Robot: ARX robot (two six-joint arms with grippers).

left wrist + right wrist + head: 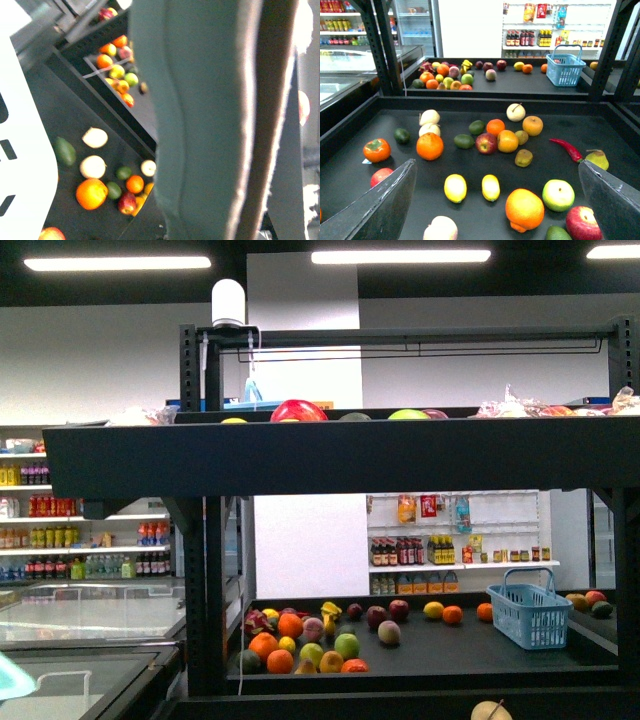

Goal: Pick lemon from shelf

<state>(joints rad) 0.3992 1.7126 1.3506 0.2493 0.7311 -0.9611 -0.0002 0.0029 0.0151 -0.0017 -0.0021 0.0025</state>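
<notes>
The left gripper point(240, 120) crowds its view, so its opening cannot be told. The right gripper point(496, 164) hangs wide open and empty above the black metal tiered shelf point(600, 131). A yellow oval lemon point(455, 188) lies lower centre between its fingers point(380, 205). This looks like the approach stage: next, lower and close.

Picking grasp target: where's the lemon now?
Right wrist view: a lemon and a second lemon lie side by side on the shelf deck, ahead of the open right gripper, between a large orange fruit and a red fruit.

The shelf point(615, 135) is black, the lemons point(455, 187) yellow, the chilli point(566, 149) red, the basket point(566, 70) light blue.
</notes>
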